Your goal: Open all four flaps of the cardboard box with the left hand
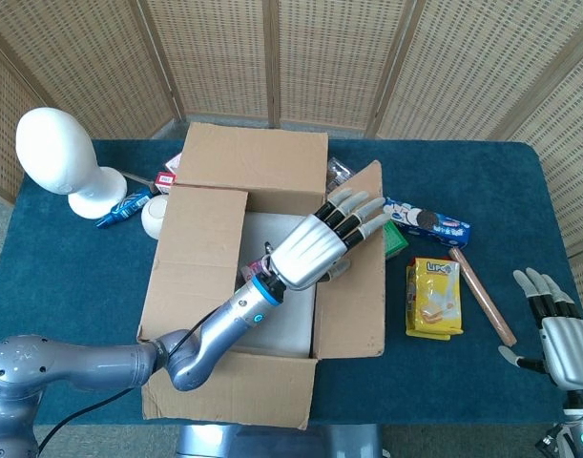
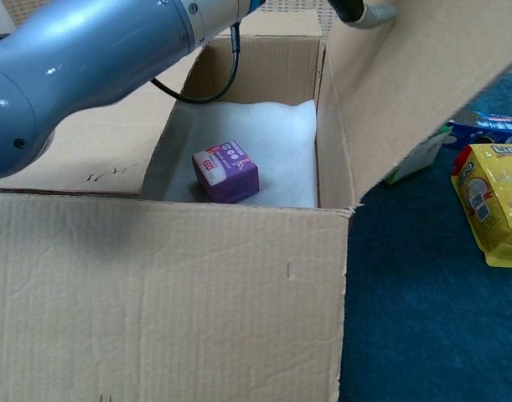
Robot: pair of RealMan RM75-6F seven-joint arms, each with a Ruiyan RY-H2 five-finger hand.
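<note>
The cardboard box (image 1: 272, 286) stands mid-table with a small purple carton (image 2: 228, 170) on white padding inside. My left hand (image 1: 320, 244) reaches across the opening, its outstretched fingers pressing on the inner face of the right flap (image 1: 356, 277), which leans outward to the right. The far flap (image 1: 256, 157) lies folded back. The left flap (image 1: 197, 253) still lies roughly flat over the left part of the opening. The near flap (image 2: 163, 293) hangs toward me. My left forearm (image 2: 96, 59) crosses the top of the chest view. My right hand (image 1: 558, 336) rests empty at the table's right front.
Right of the box lie a green packet (image 1: 398, 240) partly under the flap, a blue biscuit pack (image 1: 428, 220), a yellow packet (image 1: 434, 296) and a brown stick (image 1: 482, 296). A white mannequin head (image 1: 57, 157) and a white cup (image 1: 155, 216) stand to the left.
</note>
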